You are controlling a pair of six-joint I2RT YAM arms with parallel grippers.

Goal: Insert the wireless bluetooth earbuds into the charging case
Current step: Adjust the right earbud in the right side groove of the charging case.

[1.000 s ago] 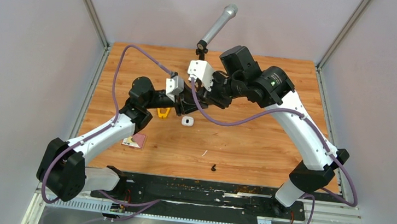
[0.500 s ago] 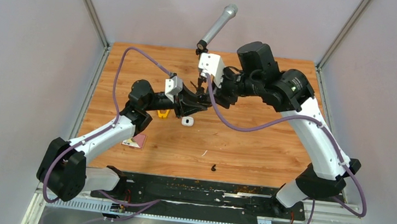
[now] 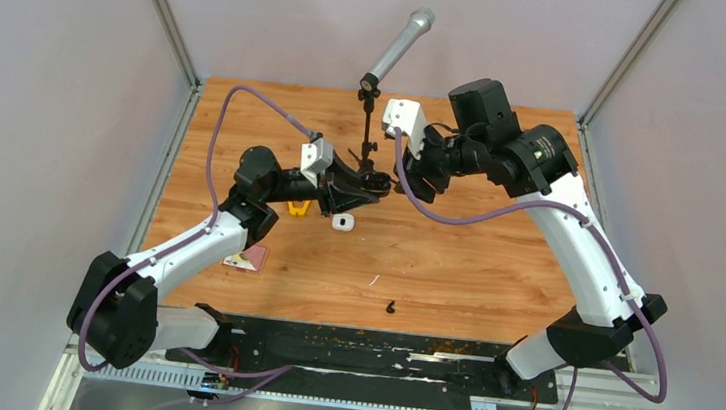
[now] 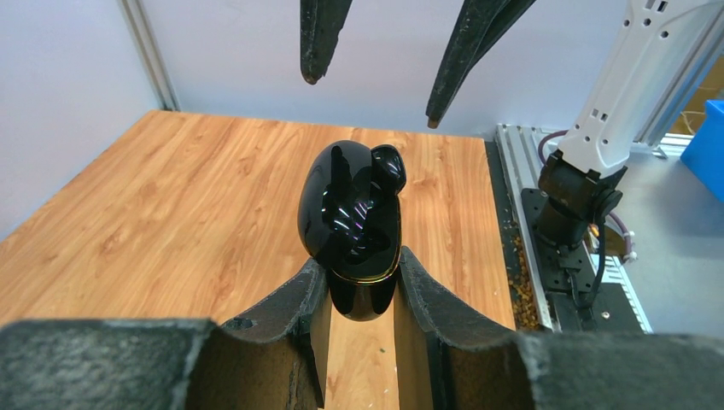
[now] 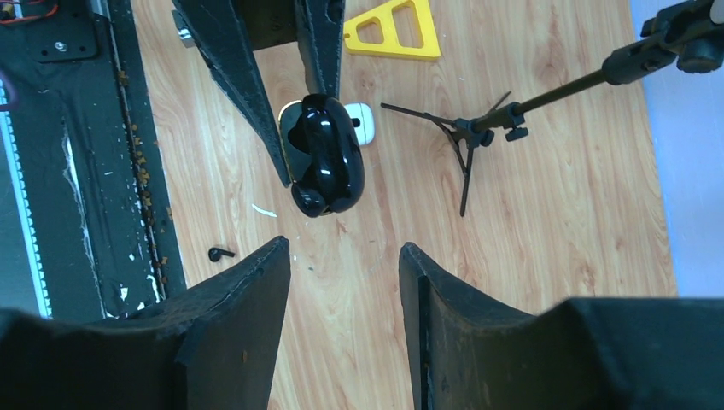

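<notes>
Black earbud (image 4: 388,166) pokes out of the open black case (image 4: 352,226), which my left jaws clamp at its base, up off the desk (image 3: 474,266). My right jaws hang spread wide just past it, gripping nothing. A second black earbud (image 3: 390,306) lies loose near the desk's front edge.

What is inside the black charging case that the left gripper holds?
One glossy black earbud shows in the black charging case, near its top. The rest is black on black, so a second earbud cannot be told. The left gripper covers its base.
</notes>
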